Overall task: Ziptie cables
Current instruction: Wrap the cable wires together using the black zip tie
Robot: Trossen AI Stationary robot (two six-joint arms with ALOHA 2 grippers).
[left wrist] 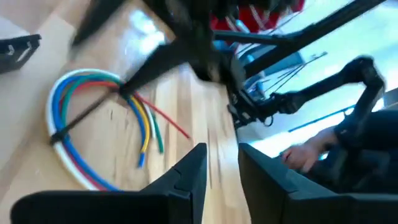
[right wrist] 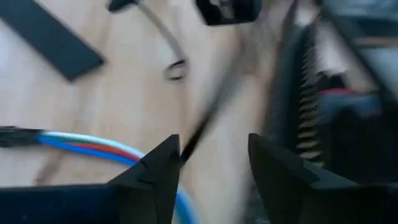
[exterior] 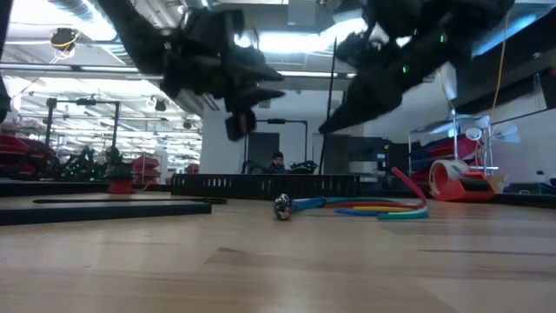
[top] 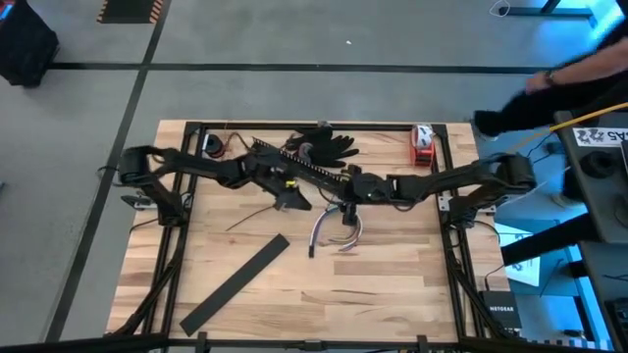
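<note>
Meanwhile cables [top: 337, 231] in a U on the table, both jaws parted, empty.

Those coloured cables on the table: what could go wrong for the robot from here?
The cables lie in a curve with free ends fanned out, so they may still spread outside the ziptie. The thin ziptie is looped round them and could slide along them. Both claws, left and right, hover close together and might bump.

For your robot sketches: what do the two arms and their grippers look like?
Both arms, the left arm and right arm, are dark, slender and jointed. Each gripper, left gripper and right gripper, ends in two black, wedge-shaped fingers. Small green lights glow on one arm.
</note>
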